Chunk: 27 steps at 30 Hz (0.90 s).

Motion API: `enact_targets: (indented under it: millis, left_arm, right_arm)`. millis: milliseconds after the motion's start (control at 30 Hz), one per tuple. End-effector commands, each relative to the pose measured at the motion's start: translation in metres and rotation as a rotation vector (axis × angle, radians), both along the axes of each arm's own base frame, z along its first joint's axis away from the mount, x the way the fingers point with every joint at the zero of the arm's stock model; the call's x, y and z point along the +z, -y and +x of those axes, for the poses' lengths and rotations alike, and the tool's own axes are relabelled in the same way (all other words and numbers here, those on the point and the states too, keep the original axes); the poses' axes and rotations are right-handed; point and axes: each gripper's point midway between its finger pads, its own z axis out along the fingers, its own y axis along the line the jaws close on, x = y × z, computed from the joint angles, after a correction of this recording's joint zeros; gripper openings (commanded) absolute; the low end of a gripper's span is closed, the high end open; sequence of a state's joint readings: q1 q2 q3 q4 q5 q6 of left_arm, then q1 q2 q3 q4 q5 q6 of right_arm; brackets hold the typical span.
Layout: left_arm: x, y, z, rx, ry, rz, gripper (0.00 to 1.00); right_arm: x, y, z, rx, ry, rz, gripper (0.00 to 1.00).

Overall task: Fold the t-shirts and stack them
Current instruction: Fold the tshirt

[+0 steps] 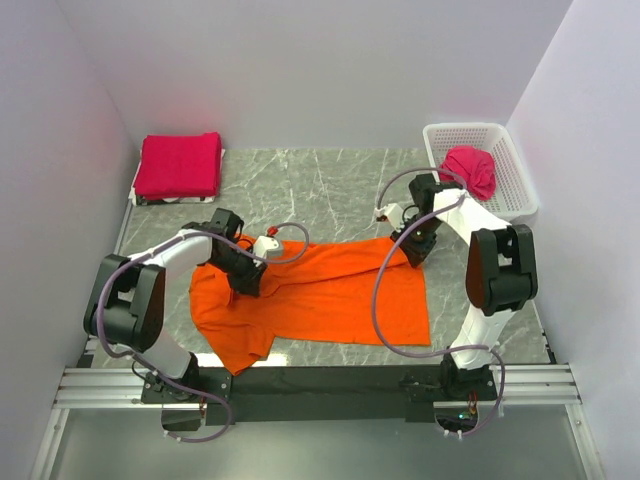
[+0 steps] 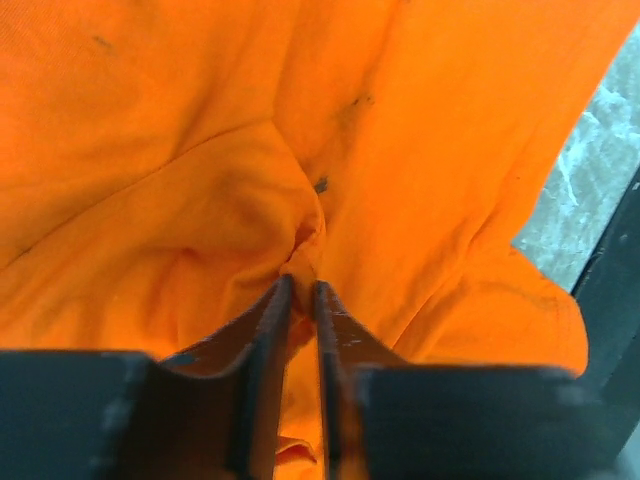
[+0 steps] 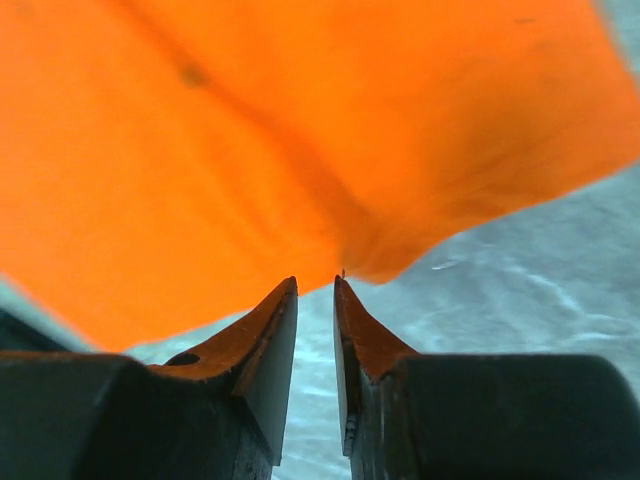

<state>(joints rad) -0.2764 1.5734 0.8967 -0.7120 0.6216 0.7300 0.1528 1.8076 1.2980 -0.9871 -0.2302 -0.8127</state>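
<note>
**Operator:** How will the orange t-shirt point(image 1: 330, 290) behave for me?

**Spotter:** Soft, light and limp. It lies spread across the middle of the table point(image 1: 330, 180) in the overhead view, rumpled toward the lower left. I'd expect it to sag and drag wherever you lift it. It isn't fragile, but a thin pinch could slip out. Take it at hems or corners, with both arms together, so the fold line stays straight.

**Operator:** Where are my grippers?

**Spotter:** Your left gripper point(image 2: 302, 285) is tipped down onto the cloth left of centre, with the arm bent in from the lower left. Its jaws stand a sliver apart with a ridge of fabric between them — whether they actually bite it, I can't tell. Your right gripper point(image 3: 315, 285) is released. Its jaws are parted, bare table shows through the gap, and the shirt's edge lies just beyond the tips. That arm reaches up from the lower right to the shirt's upper-right edge.

**Operator:** And the others?

**Spotter:** The folded crimson shirts point(image 1: 180, 165) sit at upper left, and one crumpled crimson shirt point(image 1: 472, 170) is in the basket point(image 1: 515, 150) at upper right.
</note>
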Motion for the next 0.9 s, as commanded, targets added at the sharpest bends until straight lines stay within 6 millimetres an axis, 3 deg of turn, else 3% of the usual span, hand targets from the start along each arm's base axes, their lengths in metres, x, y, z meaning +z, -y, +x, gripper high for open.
enact_targets:
  millis: [0, 67, 167, 200, 300, 433, 600, 700, 867]
  left_arm:
    - [0.008, -0.003, 0.004, -0.018, 0.071, 0.01, 0.24]
    - [0.009, -0.005, 0.002, -0.034, 0.082, 0.013, 0.31]
    - [0.022, -0.002, 0.005, -0.029, 0.118, -0.019, 0.37]
    - [0.032, -0.002, 0.009, -0.006, 0.142, -0.04, 0.39]
    - [0.057, -0.006, 0.032, 0.091, 0.164, -0.108, 0.4]
    - [0.078, -0.031, 0.088, 0.259, 0.211, -0.137, 0.4]
    - [0.06, -0.062, 0.147, 0.442, 0.277, -0.023, 0.39]
    - [0.044, -0.072, 0.165, 0.49, 0.274, 0.017, 0.38]
    - [0.015, -0.096, 0.177, 0.608, 0.209, 0.091, 0.34]
  right_arm:
    - [0.029, -0.01, -0.023, 0.074, -0.09, 0.08, 0.28]
    - [0.026, -0.014, -0.024, 0.055, -0.117, 0.102, 0.28]
    - [0.023, -0.018, 0.0, -0.04, -0.042, 0.107, 0.28]
    - [0.022, -0.018, 0.021, -0.076, 0.031, 0.099, 0.28]
    - [0.023, -0.021, 0.051, -0.206, 0.109, 0.1, 0.28]
    - [0.014, -0.029, 0.068, -0.283, 0.1, 0.107, 0.27]
    - [-0.011, -0.027, 0.064, -0.281, 0.072, 0.035, 0.2]
    - [-0.025, -0.017, 0.059, -0.299, 0.054, -0.023, 0.18]
    - [-0.036, 0.001, 0.058, -0.332, 0.063, -0.124, 0.18]
